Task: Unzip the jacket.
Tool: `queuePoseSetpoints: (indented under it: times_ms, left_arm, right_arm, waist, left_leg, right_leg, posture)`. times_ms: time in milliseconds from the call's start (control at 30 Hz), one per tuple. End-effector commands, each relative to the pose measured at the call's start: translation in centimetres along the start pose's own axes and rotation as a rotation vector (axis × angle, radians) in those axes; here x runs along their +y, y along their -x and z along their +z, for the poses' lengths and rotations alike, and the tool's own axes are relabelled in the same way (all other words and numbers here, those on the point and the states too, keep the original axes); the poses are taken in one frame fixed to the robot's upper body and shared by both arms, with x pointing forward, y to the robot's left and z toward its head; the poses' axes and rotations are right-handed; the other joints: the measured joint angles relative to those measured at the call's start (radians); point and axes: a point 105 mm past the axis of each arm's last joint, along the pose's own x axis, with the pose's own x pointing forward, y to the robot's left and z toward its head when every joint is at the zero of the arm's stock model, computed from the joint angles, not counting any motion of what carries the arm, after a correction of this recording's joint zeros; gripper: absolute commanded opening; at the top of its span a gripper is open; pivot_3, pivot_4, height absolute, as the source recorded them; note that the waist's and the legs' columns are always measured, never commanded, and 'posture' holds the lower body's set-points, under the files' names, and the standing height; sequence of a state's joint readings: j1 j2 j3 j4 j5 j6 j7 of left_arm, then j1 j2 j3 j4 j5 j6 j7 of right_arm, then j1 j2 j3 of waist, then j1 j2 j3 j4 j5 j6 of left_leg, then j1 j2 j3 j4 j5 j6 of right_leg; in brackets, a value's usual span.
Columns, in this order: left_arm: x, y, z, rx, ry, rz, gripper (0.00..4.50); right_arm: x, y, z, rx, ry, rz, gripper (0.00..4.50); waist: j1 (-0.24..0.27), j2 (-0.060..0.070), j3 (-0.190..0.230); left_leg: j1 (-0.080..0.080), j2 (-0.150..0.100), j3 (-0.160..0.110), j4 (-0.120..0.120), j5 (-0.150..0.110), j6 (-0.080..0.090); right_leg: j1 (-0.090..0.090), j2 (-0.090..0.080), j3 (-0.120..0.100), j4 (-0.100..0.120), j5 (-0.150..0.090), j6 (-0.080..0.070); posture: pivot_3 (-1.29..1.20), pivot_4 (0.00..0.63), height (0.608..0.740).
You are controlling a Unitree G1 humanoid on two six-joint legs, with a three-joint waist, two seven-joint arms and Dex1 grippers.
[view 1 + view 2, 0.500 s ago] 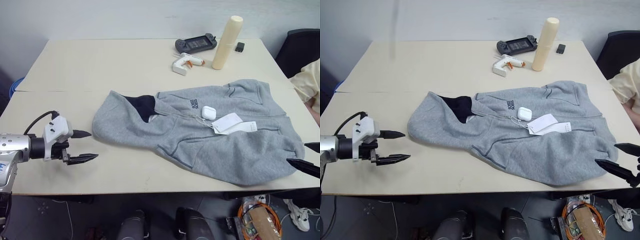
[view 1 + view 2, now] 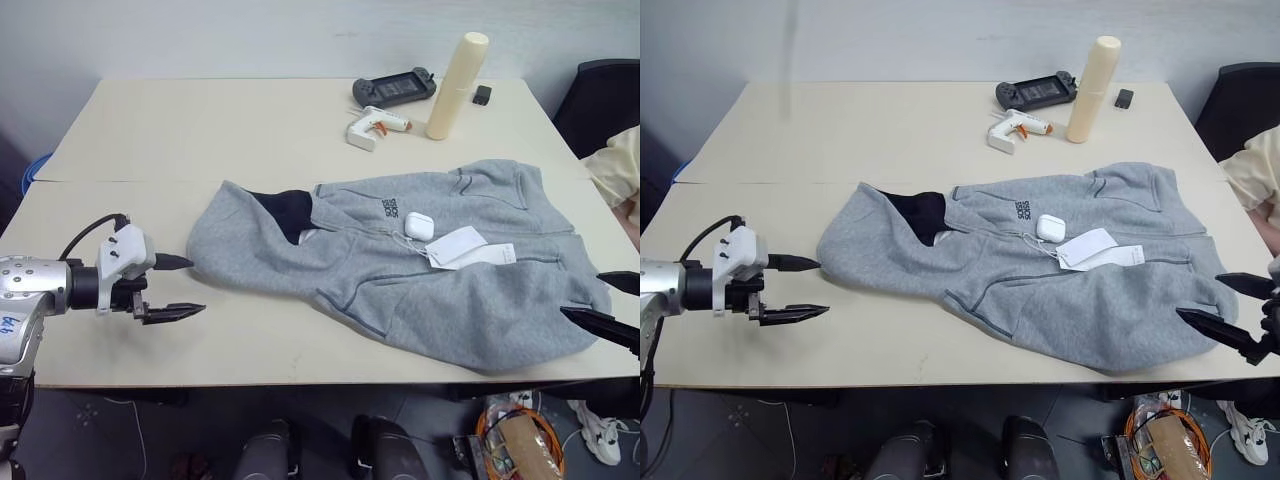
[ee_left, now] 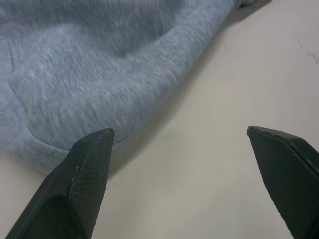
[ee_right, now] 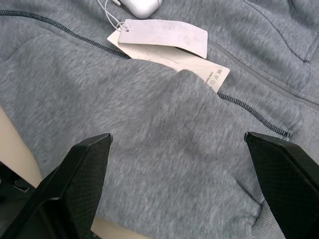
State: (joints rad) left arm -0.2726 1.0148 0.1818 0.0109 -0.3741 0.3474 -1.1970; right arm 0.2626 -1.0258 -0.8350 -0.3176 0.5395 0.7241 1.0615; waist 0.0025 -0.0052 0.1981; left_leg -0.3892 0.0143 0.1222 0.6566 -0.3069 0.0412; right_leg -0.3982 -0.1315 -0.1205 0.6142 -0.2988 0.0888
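Note:
The grey hooded jacket (image 2: pixel 420 270) lies flat on the cream table (image 2: pixel 200 130), its hood with dark lining to the left and its hem to the right. White paper tags (image 2: pixel 457 246) rest on its front. My left gripper (image 2: pixel 196 285) is open just left of the hood's edge (image 3: pixel 99 64), its far fingertip close to the cloth. At the hem, my right gripper (image 2: pixel 1198 296) hangs open over the grey fabric, and the tags (image 4: pixel 164 35) lie ahead of its fingers. Neither gripper holds anything.
A white earbud case (image 2: pixel 417 223) sits on the jacket beside the tags. A glue gun (image 2: pixel 375 125), a game controller (image 2: pixel 395 90), a cream cylinder (image 2: pixel 455 85) and a small black object (image 2: pixel 481 95) stand at the back. A black chair (image 2: pixel 600 100) and a person's pale yellow sleeve (image 2: pixel 615 165) are at the right.
My left gripper has edged right, closer to the hood. My right gripper has shifted a little left, further over the hem. The jacket has not moved.

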Motion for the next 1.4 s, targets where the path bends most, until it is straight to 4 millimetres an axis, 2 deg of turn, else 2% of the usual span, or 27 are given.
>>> queuePoseSetpoints:
  times_ms: [33, 133, 233, 300, 467, 567, 633, 767, 1000, 1233, 1400]
  left_arm:
    - [0.3, -0.1, 1.2, -0.050, -0.004, 0.008, 4.50]
    - [0.6, -0.7, 2.2, -0.110, 0.010, 0.026, 4.50]
    - [1.1, -2.7, 5.1, -0.262, 0.018, 0.059, 4.50]
    - [0.6, -4.1, 6.7, -0.325, 0.015, 0.039, 4.50]
    - [-2.3, -8.0, 11.1, -0.428, 0.005, -0.124, 4.50]
    - [-3.9, -9.0, 12.8, -0.440, -0.045, -0.238, 4.50]
    - [-4.5, -9.4, 13.2, -0.438, -0.078, -0.297, 4.50]
    - [-4.4, -10.6, 13.1, -0.392, -0.160, -0.352, 4.50]
    - [-3.9, -11.4, 13.1, -0.373, -0.245, -0.377, 4.50]
    - [-3.6, -11.0, 13.7, -0.395, -0.257, -0.361, 4.50]
    - [-3.4, -10.9, 13.8, -0.400, -0.263, -0.343, 4.50]
  right_arm:
    - [0.2, 0.3, 1.1, -0.063, -0.004, -0.022, 4.47]
    - [0.9, -0.1, 1.4, -0.082, -0.015, -0.004, 4.47]
    - [1.4, -0.9, 2.4, -0.135, -0.033, 0.003, 4.47]
    - [2.0, -1.4, 3.1, -0.158, -0.026, 0.013, 4.47]
    - [5.2, -3.0, 5.8, -0.242, 0.008, 0.091, 4.47]
    - [6.2, -4.2, 7.2, -0.275, 0.072, 0.088, 4.47]
    - [6.3, -5.5, 8.1, -0.285, 0.110, 0.076, 4.47]
    - [5.7, -9.4, 9.9, -0.272, 0.235, 0.042, 4.47]
    - [2.7, -15.6, 10.4, -0.150, 0.451, 0.025, 4.47]
    - [1.5, -19.3, 9.2, -0.034, 0.558, 0.114, 4.47]
    - [1.9, -20.9, 9.4, -0.040, 0.567, 0.167, 4.47]
  waist:
    - [0.000, 0.000, 0.000]
    - [0.000, 0.000, 0.000]
    - [0.008, 0.000, 0.000]
    - [0.012, -0.001, 0.000]
    - [0.021, -0.001, 0.000]
    - [0.021, -0.001, 0.000]
    - [0.018, -0.001, -0.001]
    - [0.008, -0.001, -0.001]
    - [-0.003, -0.001, 0.000]
    - [-0.006, -0.001, 0.000]
    - [-0.006, -0.001, 0.000]
  left_leg:
    - [0.000, 0.000, 0.000, 0.000, 0.000, 0.000]
    - [0.000, 0.000, 0.000, 0.001, 0.000, 0.000]
    - [0.000, 0.000, 0.000, 0.005, 0.001, 0.001]
    - [0.000, 0.000, 0.000, 0.007, 0.000, 0.001]
    - [0.000, 0.000, -0.001, 0.008, 0.000, 0.001]
    - [-0.001, -0.001, -0.001, 0.009, 0.001, 0.001]
    - [0.000, 0.000, -0.001, 0.009, 0.001, 0.001]
    - [0.000, 0.000, 0.001, 0.010, 0.002, 0.001]
    - [-0.003, -0.001, 0.002, 0.010, 0.004, 0.002]
    - [-0.005, -0.001, 0.001, 0.010, 0.005, 0.003]
    - [-0.004, -0.001, 0.001, 0.012, 0.005, 0.003]
  right_leg:
    - [0.000, 0.000, 0.000, 0.000, 0.000, 0.000]
    - [0.000, 0.000, 0.000, 0.003, 0.000, 0.000]
    - [0.001, 0.000, 0.000, 0.004, 0.000, 0.000]
    - [0.001, 0.000, 0.001, 0.006, 0.000, 0.001]
    - [0.002, 0.001, 0.000, 0.008, 0.000, 0.001]
    - [0.002, 0.001, 0.000, 0.009, 0.000, 0.001]
    - [0.003, 0.002, 0.000, 0.009, 0.000, 0.001]
    - [0.002, 0.002, 0.001, 0.007, 0.000, 0.001]
    - [0.000, 0.007, 0.000, 0.009, 0.000, 0.001]
    - [-0.001, 0.007, -0.002, 0.009, 0.000, 0.001]
    - [0.000, 0.005, -0.002, 0.011, 0.000, 0.001]
  posture:
    - [0.00, 0.150, 0.740]
    - [0.00, 0.150, 0.740]
    - [0.00, 0.150, 0.740]
    - [0.00, 0.150, 0.740]
    - [0.00, 0.150, 0.740]
    - [0.00, 0.150, 0.740]
    - [0.00, 0.150, 0.740]
    - [0.00, 0.150, 0.740]
    - [0.00, 0.150, 0.740]
    - [0.00, 0.150, 0.740]
    - [0.00, 0.150, 0.740]
